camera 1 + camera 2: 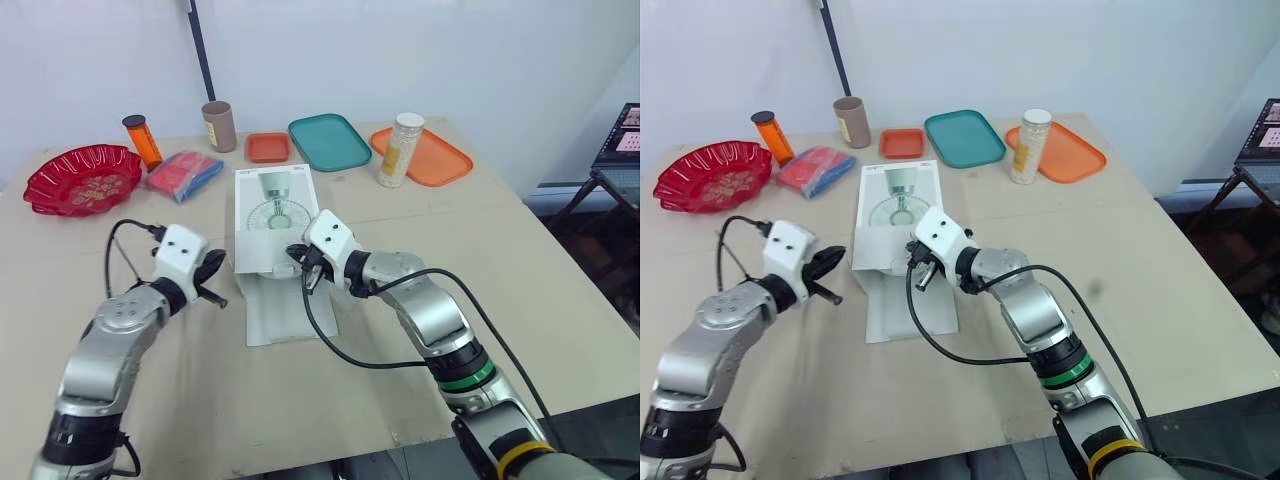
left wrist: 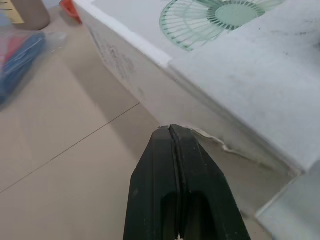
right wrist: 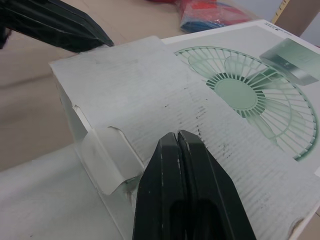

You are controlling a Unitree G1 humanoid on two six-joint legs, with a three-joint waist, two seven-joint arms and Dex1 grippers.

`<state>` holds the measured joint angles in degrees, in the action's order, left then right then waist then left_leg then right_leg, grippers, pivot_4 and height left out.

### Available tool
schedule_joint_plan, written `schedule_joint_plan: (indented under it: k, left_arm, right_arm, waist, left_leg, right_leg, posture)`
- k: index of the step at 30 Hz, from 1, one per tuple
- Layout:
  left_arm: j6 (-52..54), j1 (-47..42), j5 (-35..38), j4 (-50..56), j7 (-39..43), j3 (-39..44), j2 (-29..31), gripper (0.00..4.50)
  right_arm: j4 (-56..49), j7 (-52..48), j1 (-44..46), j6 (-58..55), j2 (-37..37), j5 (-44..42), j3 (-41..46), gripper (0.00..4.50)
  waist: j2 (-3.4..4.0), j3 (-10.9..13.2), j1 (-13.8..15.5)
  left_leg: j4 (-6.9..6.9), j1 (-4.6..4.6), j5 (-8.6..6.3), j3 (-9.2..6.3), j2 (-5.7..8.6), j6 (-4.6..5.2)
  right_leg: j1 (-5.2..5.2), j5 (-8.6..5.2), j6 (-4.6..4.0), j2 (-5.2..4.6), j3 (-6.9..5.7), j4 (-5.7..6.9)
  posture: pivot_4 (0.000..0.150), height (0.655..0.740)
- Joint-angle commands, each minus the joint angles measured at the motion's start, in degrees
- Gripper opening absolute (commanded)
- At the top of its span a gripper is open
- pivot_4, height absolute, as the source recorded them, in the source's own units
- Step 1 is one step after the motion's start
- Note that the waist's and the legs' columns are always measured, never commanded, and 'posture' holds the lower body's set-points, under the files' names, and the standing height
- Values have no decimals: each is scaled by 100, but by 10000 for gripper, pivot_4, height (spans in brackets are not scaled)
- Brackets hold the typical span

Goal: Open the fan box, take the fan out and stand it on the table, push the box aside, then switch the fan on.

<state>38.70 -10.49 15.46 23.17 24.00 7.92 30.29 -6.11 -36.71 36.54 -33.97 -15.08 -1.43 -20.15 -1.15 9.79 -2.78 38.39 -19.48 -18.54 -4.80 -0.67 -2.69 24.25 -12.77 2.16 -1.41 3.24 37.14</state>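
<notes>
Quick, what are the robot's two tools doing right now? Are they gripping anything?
Left tool: closed, holding nothing, beside the fan box.
Right tool: closed, holding nothing, over the box's top.

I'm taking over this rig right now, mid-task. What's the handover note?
Left end effector: shut, empty, beside the fan box's left side, near its open end.
Right end effector: shut, empty, over the box's top at that end.
Fan box: flat on the table, end flap folded out onto the table.
Done: flap opened.
Left: take fan out, stand it, push box aside, switch on.
</notes>
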Motion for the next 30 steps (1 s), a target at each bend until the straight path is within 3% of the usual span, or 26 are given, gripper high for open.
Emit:
schedule_joint_plan:
  k: [1, 9, 19, 30]
  left_arm:
    - [-18, 75, 130, 372, 88, 319, 160, 0]
    - [241, 256, 448, 882, 102, 568, 208, 0]
    - [578, 1116, 1167, 1781, 232, 1055, 170, 0]
    - [1320, 1647, 3517, 2721, -428, 1854, -493, 0]
  right_arm:
    - [109, -22, -161, -143, -17, 57, -155, 336]
    - [114, 17, -167, -135, -9, 58, -132, 336]
    - [267, 42, 195, -82, 117, -88, 140, 336]
    - [410, 94, 117, -9, 199, 3, 9, 336]
  waist:
    - [-1, 0, 3]
    - [-2, -1, -2]
    - [-3, 0, -2]
    - [-6, -2, -1]
  left_leg:
    - [0, 0, 1, 0, 1, -1]
    - [-1, 1, 1, 1, 0, -2]
    - [0, 0, 1, 2, -1, -2]
    - [1, 0, 0, 1, -2, -3]
  right_leg:
    - [-1, 0, 0, -1, 0, 0]
    - [-2, 0, 0, 1, 0, -1]
    - [-1, 0, 0, 2, 1, -1]
    - [-2, 0, 0, 2, 0, -2]
  posture:
    - [1500, 7400]
    - [1500, 7400]
    - [1500, 7400]
    - [1500, 7400]
